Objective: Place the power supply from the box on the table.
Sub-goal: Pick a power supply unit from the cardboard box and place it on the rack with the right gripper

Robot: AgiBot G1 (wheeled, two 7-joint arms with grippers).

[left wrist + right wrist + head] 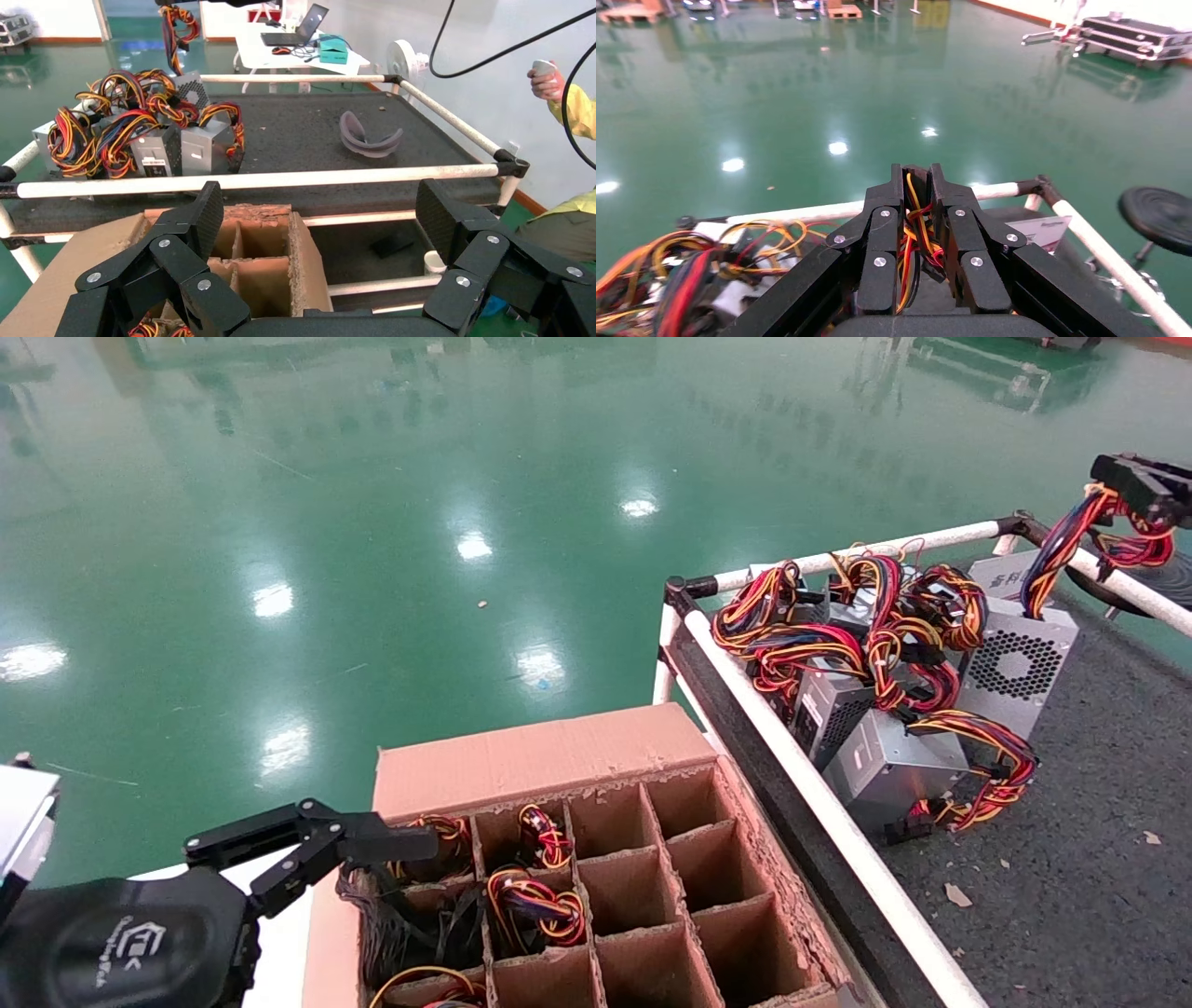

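**Supply hangs by its wires over the bench**

Supply (1017, 665), the one in hand, sits at the far end of the bench (1071, 859), its fan grille facing the robot, beside a heap of other units (866, 710). Right end effector (1144, 486) is clamped on this unit's wire bundle (1071, 537) above the white rail (894, 547); the right wrist view shows red, yellow and orange wires pinched between closed jaws. Whether the case already rests on the bench or partly hangs I cannot tell.

Lowering until the wires go slack before letting go looks wise, so the unit neither drops nor tips onto its neighbours.

Left end effector (312, 845) waits spread open, holding nothing, at the box (559, 761) edge, where more wired units fill the near cells.
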